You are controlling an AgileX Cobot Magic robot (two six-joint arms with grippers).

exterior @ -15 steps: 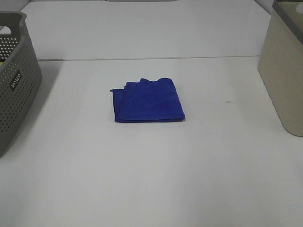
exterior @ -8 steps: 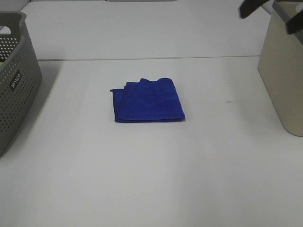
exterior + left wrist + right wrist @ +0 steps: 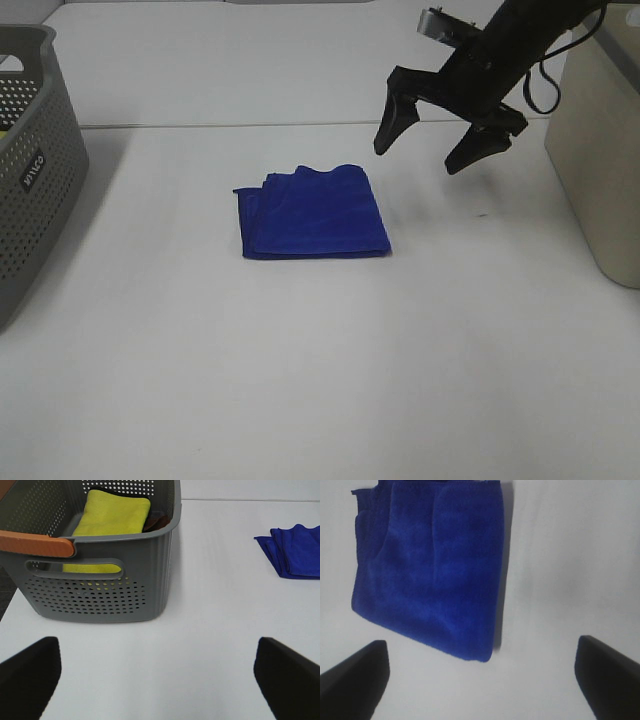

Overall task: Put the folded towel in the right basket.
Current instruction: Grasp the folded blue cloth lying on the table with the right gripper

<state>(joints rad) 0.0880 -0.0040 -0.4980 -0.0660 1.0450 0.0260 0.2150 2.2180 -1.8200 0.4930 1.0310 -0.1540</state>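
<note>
White table [image 3: 300, 360]: towel [image 3: 312, 215] beside right gripper [image 3: 416, 160], untouched.

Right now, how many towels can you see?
2: the blue folded towel lying flat in the open, and a yellow towel inside the grey basket. Others may be hidden there.

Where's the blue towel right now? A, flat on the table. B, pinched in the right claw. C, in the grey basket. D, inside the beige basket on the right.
A: the blue towel lies flat on the table, and the open right claw is not touching it.
</note>
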